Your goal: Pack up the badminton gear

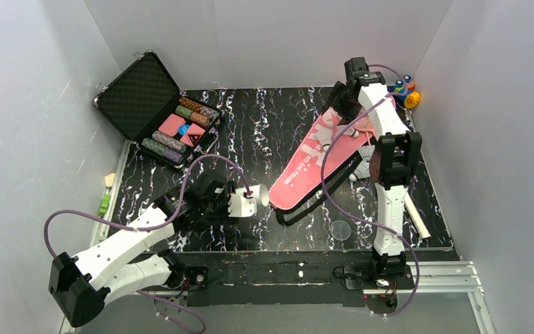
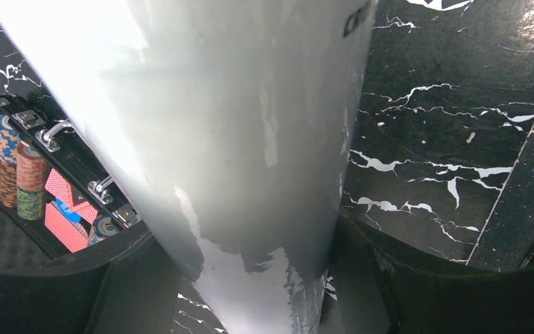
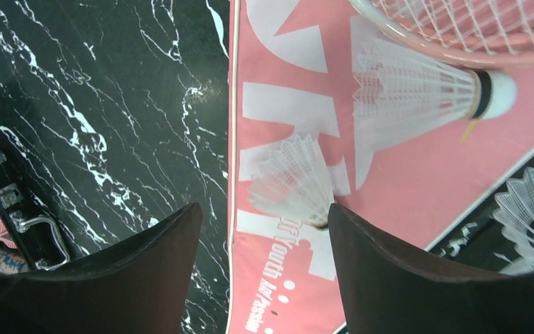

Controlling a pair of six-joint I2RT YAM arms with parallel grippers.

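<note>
My left gripper (image 1: 240, 202) is shut on the white cardboard tube (image 1: 250, 200), held level near the table's middle with its open end toward the narrow end of the pink "SPORT" bag (image 1: 313, 156). The tube fills the left wrist view (image 2: 236, 139) between the fingers. My right gripper (image 1: 341, 111) is open over the bag's wide far end (image 3: 403, 209). A white shuttlecock (image 3: 295, 181) lies on the bag just beyond its fingertips. A second shuttlecock (image 3: 417, 90) lies by a pink racket head (image 3: 473, 28). A third shuttlecock (image 3: 528, 209) lies off the bag.
The open black case with poker chips (image 1: 160, 104) stands at the back left and shows in the left wrist view (image 2: 35, 181). Small coloured objects (image 1: 407, 90) sit at the back right. A white stick (image 1: 417, 223) and a clear disc (image 1: 341, 229) lie front right.
</note>
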